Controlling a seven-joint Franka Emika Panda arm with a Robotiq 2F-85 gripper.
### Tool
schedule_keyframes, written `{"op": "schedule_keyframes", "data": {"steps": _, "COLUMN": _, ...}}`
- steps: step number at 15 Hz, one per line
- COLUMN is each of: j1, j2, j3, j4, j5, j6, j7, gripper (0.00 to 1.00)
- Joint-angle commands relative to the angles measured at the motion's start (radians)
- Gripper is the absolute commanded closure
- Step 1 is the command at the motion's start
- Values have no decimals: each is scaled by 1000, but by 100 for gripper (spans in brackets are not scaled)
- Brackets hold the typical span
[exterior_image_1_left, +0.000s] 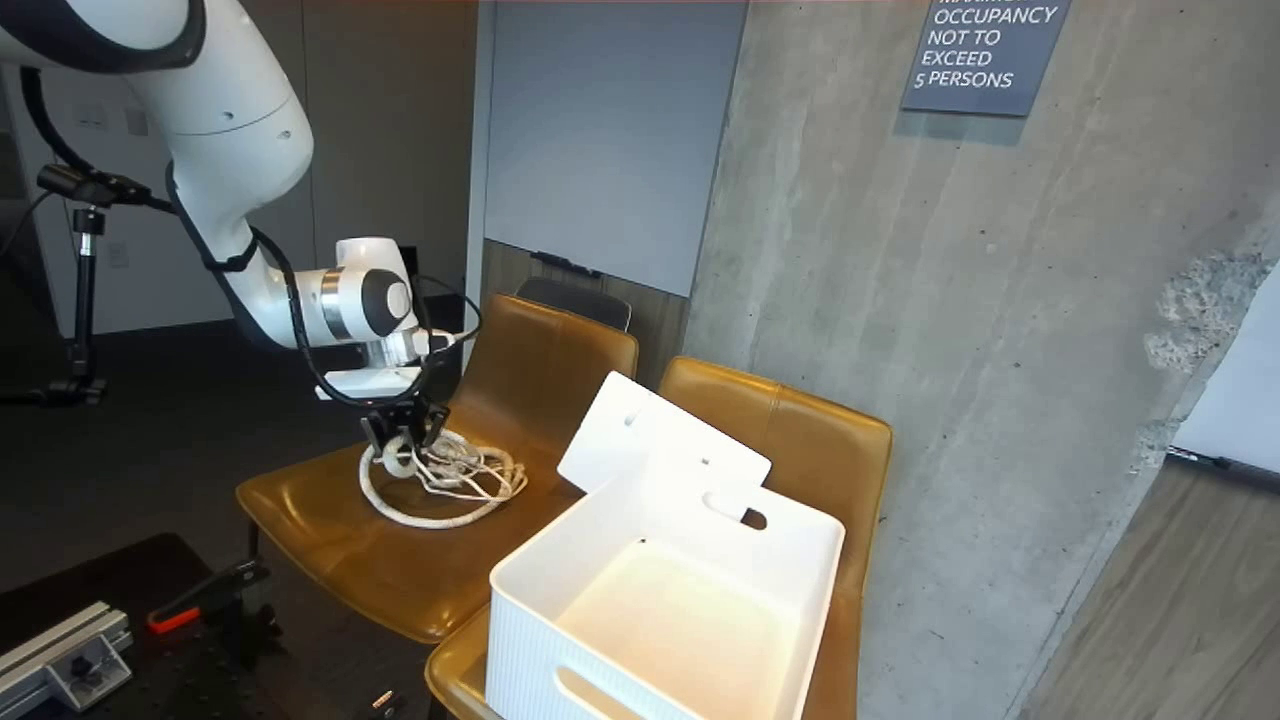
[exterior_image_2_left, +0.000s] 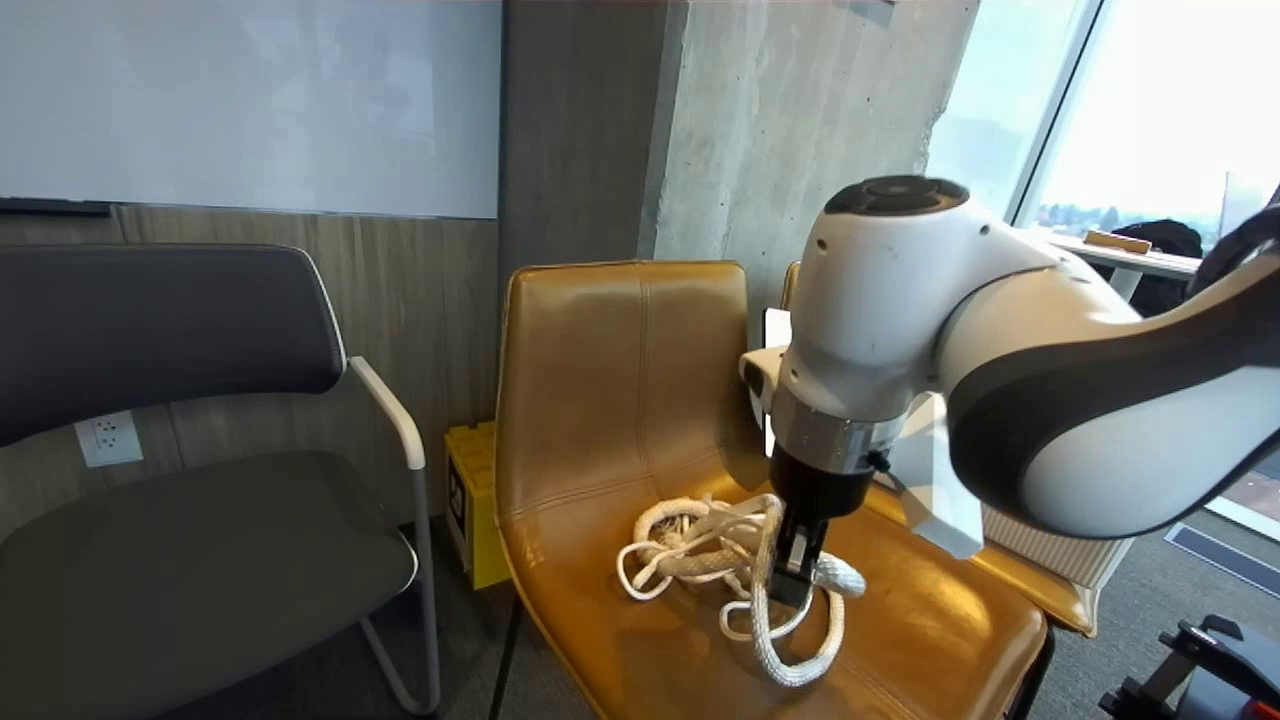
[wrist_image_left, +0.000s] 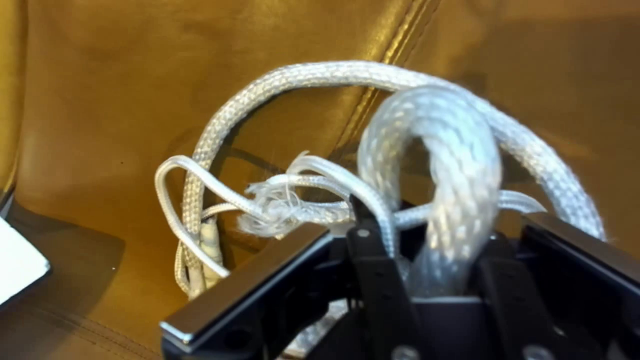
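Observation:
A tangle of white braided rope, one thick piece with several thin cords, lies on a tan leather chair (exterior_image_1_left: 330, 530). The rope shows in both exterior views (exterior_image_1_left: 440, 521) (exterior_image_2_left: 795, 672) and in the wrist view (wrist_image_left: 350, 74). My gripper (exterior_image_1_left: 405, 440) points down into the tangle, low over the seat, also in an exterior view (exterior_image_2_left: 792, 588). In the wrist view, my gripper (wrist_image_left: 435, 220) has its fingers nearly closed, with a thick rope loop gripped between them. A thin cord lies across the left finger. The fingertips are partly hidden by rope.
A white open box (exterior_image_1_left: 590, 625) stands on a second tan chair (exterior_image_1_left: 800, 420), with a white panel (exterior_image_1_left: 640, 430) leaning behind it. A grey chair (exterior_image_2_left: 170, 560) and yellow case (exterior_image_2_left: 485, 520) stand beside the rope's chair. A metal rail (exterior_image_1_left: 65, 655) lies at the lower left.

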Motion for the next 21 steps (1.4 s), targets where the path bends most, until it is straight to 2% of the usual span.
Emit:
{"op": "schedule_keyframes", "data": {"steps": 1, "j1": 5, "j2": -233, "j3": -16, "j4": -151, "j5": -45, "j6": -106, "j7": 13, "gripper": 96}}
{"op": "schedule_keyframes", "data": {"steps": 6, "j1": -64, "j2": -472, "j3": -3, "j4": -196, "j5": -141, "j6": -305, "j7": 9, "gripper": 96}}
{"op": "schedule_keyframes", "data": {"steps": 9, "j1": -138, "j2": -582, "j3": 10, "j4": -164, "j5": -154, "j6": -419, "j7": -34, "gripper": 96}}
{"op": "schedule_keyframes", "data": {"steps": 12, "j1": -218, "j2": -650, "j3": 6, "j4": -84, "j5": -143, "j6": -519, "j7": -119, "gripper": 96}}
{"op": "schedule_keyframes", "data": {"steps": 16, "j1": -323, "j2": -640, "j3": -18, "j4": 87, "j5": -134, "j6": -607, "j7": -241, "gripper": 96}}
{"op": "schedule_keyframes", "data": {"steps": 21, "j1": -402, "j2": -604, "j3": -38, "j4": 273, "j5": -140, "j6": -663, "j7": -310, "gripper": 96}}
